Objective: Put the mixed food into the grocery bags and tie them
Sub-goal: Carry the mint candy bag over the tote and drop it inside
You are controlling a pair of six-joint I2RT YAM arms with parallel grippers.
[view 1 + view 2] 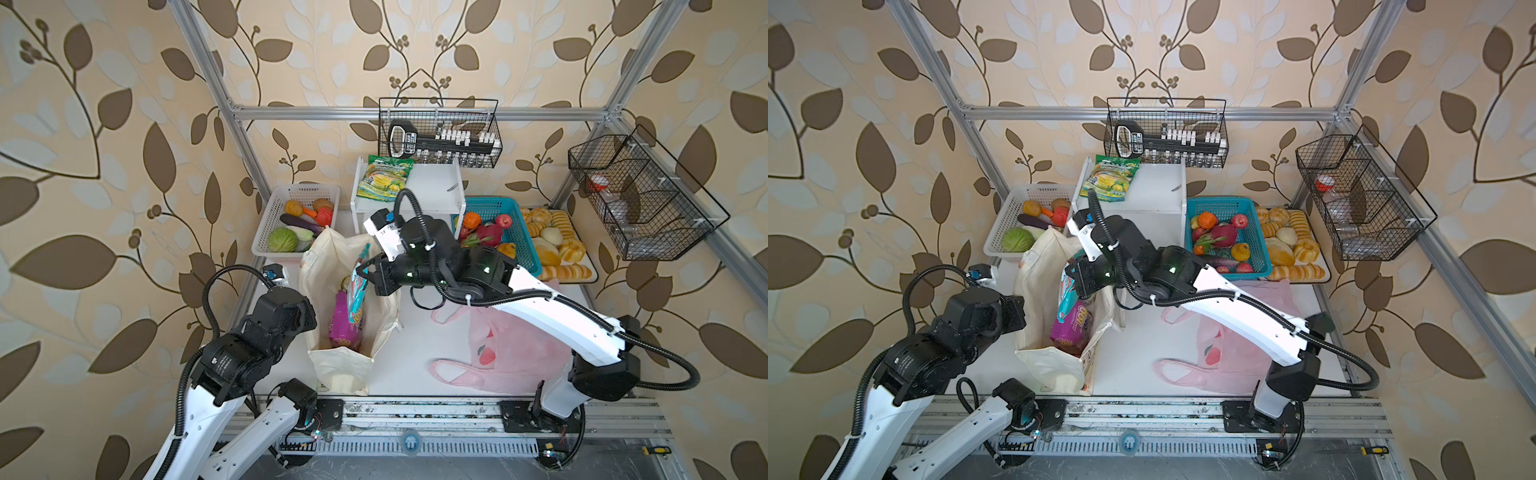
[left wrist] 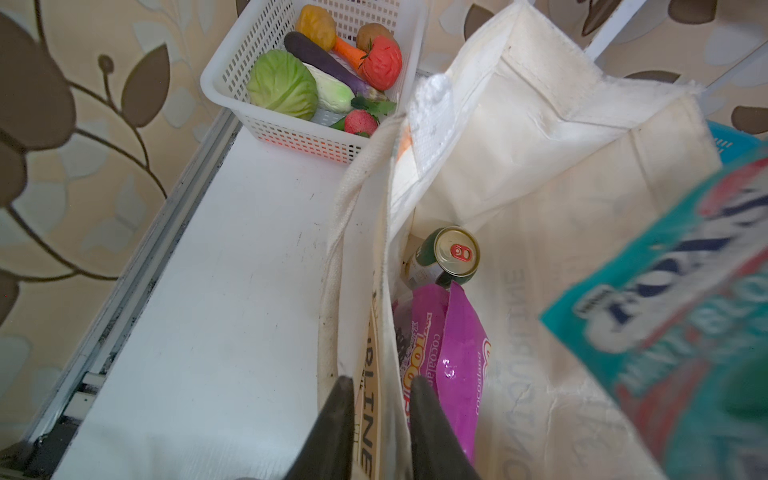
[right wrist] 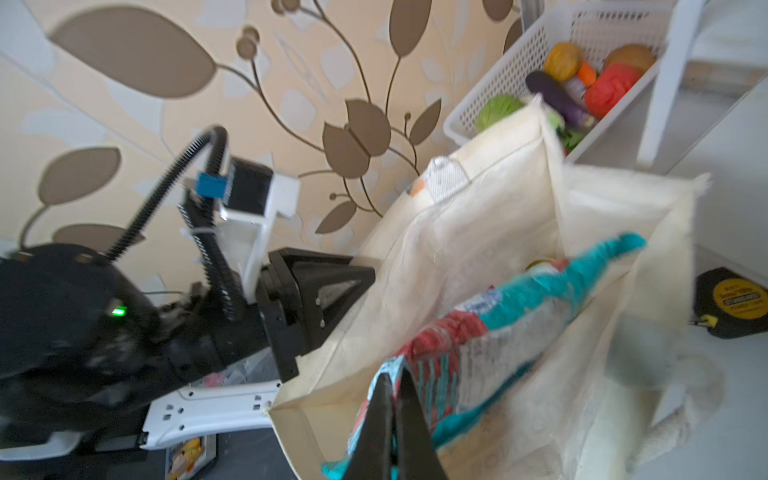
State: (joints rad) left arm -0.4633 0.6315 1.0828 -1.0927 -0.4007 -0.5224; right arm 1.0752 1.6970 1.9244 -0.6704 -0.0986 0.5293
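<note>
The right gripper (image 3: 392,374) has its jaws pinched on the teal-and-red snack packet (image 3: 519,324), which hangs in the open canvas tote (image 2: 540,124). The left gripper (image 2: 380,386) has its jaws closing on the tote's side wall. Inside lie a purple snack packet (image 2: 453,353) and a green can (image 2: 449,257).

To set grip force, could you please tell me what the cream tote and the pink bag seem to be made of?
Cream tote: probably matte woven canvas; frayed rim, stiff enough to stand open.
Pink bag: apparently thin plastic film; translucent, lying limp and wrinkled.
</note>
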